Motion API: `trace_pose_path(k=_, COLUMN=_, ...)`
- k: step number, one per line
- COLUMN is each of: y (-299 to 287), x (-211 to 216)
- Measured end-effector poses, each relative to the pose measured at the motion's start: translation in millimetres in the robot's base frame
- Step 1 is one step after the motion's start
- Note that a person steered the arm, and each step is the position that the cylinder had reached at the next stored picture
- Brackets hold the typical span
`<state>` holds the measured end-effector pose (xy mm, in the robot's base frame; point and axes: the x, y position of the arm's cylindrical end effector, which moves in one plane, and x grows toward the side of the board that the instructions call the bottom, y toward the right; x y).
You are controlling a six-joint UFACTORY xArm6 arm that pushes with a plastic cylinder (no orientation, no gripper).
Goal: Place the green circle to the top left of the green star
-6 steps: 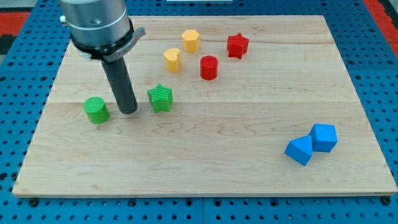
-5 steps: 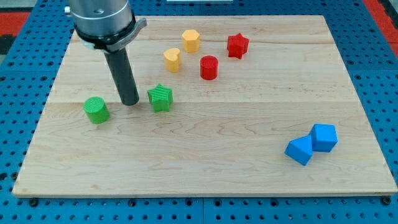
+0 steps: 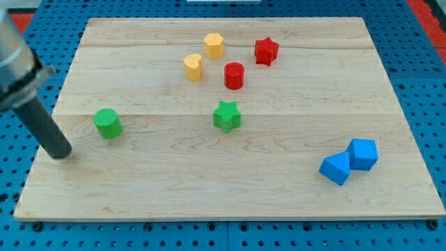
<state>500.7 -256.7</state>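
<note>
My tip (image 3: 61, 153) holds nothing; it is just a bare rod end resting on the board (image 3: 279, 202). It sits near the green circle (image 3: 108, 123), below it and a bit toward the view's left. The green star (image 3: 226, 116) is well off to the circle's right. To do this well, I think my tip should push the circle up and to the right, stopping before it bumps the star.

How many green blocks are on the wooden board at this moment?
2. The green circle is at the view's left, just up and right of my tip. The green star sits near the middle, below the red circle. None seems hidden.
</note>
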Motion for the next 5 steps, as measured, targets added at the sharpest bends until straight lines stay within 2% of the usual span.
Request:
trace_pose_path(k=2, y=145.1, x=-31.3)
trace_pose_path(k=3, y=175.0, x=-44.3)
trace_pose_path(k=4, y=89.4, x=-44.3)
trace_pose_path(k=5, y=121.5, x=-56.2)
